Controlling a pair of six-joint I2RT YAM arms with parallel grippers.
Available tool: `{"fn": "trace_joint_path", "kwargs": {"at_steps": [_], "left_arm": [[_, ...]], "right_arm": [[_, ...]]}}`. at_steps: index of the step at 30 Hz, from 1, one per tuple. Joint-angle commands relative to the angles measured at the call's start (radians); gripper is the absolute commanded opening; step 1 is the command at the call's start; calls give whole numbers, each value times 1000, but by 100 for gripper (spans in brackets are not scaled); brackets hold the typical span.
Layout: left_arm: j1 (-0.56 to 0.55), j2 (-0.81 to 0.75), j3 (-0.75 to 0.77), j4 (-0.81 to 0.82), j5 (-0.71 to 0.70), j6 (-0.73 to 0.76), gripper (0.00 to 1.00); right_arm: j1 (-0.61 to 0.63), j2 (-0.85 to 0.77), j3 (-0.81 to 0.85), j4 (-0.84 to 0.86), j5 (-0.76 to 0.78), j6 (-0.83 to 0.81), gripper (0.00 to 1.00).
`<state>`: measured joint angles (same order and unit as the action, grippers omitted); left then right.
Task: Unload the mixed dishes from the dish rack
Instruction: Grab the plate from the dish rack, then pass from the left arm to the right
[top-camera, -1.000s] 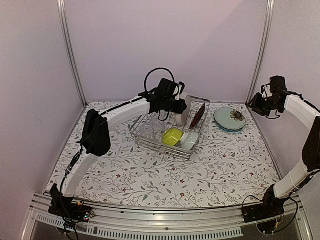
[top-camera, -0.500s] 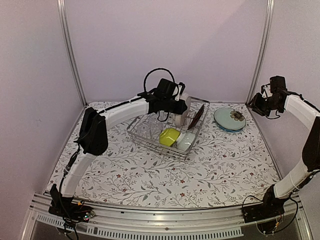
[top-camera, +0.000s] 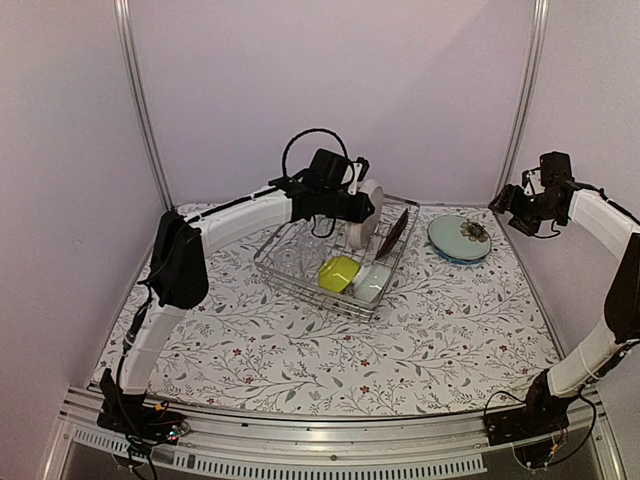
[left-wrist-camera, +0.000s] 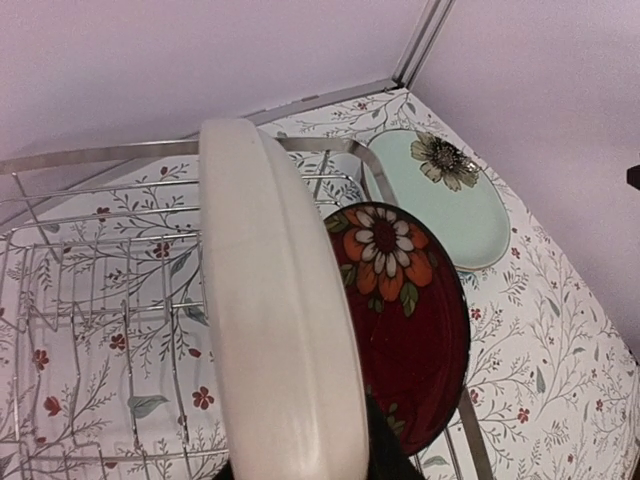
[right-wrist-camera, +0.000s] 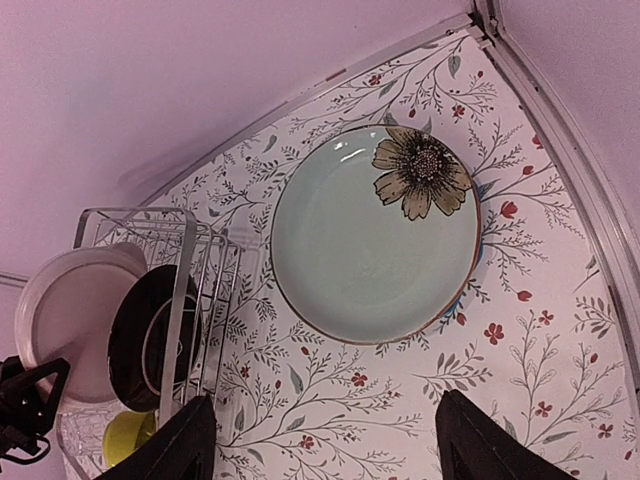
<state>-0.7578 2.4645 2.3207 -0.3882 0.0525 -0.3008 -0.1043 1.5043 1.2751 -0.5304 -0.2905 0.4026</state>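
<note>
L gripper (top-camera: 352, 207) was clamped on rim of white plate (left-wrist-camera: 280, 320), plate on edge over far end of dish rack (top-camera: 285, 280), just beside dark red plate (left-wrist-camera: 410, 330). R gripper (right-wrist-camera: 335, 440) hung w/ fingers wide apart, nothing btwn. Plate looked stiff, glazed, prob slippery & breakable; rim seemed right spot, firm hold needed.

the table (top-camera: 330, 360) lies open in front of the dish rack (top-camera: 308, 290). the left arm (top-camera: 250, 215) reaches over the rack's left bays, bare wire but for what seem clear glasses (top-camera: 300, 250). white plate (top-camera: 370, 212) and dark red plate (top-camera: 398, 228) leave little gap; yellow-green bowl (top-camera: 340, 272) and pale bowl (top-camera: 373, 283) fill the near end. a pale green plate (top-camera: 460, 238) takes the far right corner.
</note>
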Motion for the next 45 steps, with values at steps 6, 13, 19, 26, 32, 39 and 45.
{"fn": "trace_joint_path", "kwargs": {"at_steps": [6, 13, 19, 26, 32, 39, 45], "left_arm": [[35, -185, 8, 141, -60, 44, 0], [25, -273, -60, 173, -39, 140, 0], [8, -372, -148, 185, -49, 296, 0], [-19, -483, -315, 268, -77, 493, 0], [-71, -559, -479, 365, -135, 726, 0], [-157, -606, -660, 528, -255, 1036, 0], [-212, -602, -752, 650, -332, 1234, 0]], "right_arm": [[6, -29, 7, -5, -2, -8, 97], [6, -43, 45, -44, -25, -8, 99], [6, -57, 94, -96, -107, -10, 99], [23, -85, 139, -130, -203, 15, 99], [37, -102, 179, -162, -280, 47, 98], [88, -100, 226, -198, -359, 81, 97], [207, -37, 309, -258, -393, 73, 95]]}}
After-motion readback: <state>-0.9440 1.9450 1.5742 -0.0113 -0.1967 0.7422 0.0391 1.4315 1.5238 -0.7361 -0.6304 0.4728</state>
